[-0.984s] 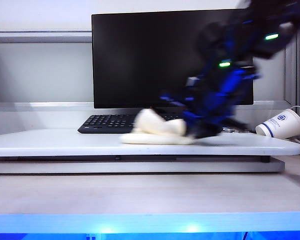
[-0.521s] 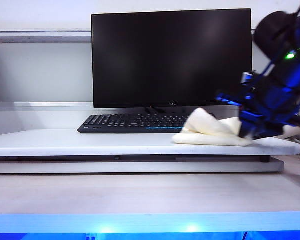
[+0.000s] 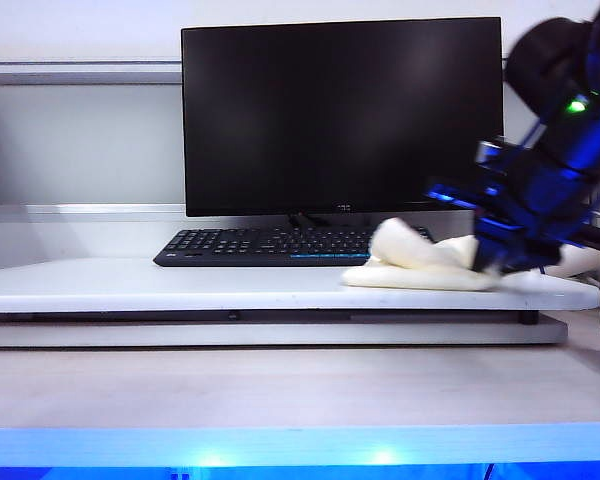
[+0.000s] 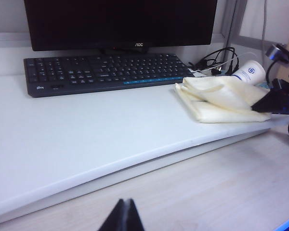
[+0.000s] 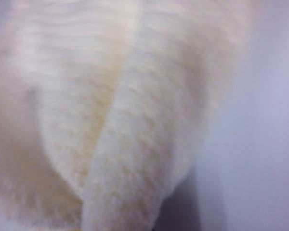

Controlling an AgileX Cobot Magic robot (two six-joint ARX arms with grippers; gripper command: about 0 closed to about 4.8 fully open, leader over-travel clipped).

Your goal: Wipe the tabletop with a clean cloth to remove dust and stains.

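Lower counter (image 3: 280,385): pale wood grain, runs across the front of the exterior view, blue light strip along its near edge.

Tabletop (image 3: 160,285): wide thin white board with rounded corners, raised above the lower counter. Surface matte, bare over its left and middle parts.

Monitor (image 3: 340,115): black, screen dark, stands at the back of the tabletop. Keyboard (image 3: 270,245): black, lies just in front of the monitor foot.

Right arm: blue and black, comes down from the upper right of the exterior view, green indicator lit. Right hand (image 3: 505,262): low over the right end of the tabletop, closed tight on the cloth (image 3: 420,265); pinch is at the cloth's right edge.

Cloth: cream-white, fuzzy texture, folded. Lies on the right end of the tabletop, in front of the keyboard's right end. One fold stands up as a hump, the rest lies flat on the board. In the right wrist view it fills most of the frame, blurred.

Paper cup (image 4: 249,73): white with blue logo, on its side behind the cloth, near a tangle of black cables (image 4: 214,62).

Left hand (image 4: 123,219): only dark fingertips seen, pressed together, nothing held, above the lower counter, well apart from the cloth.
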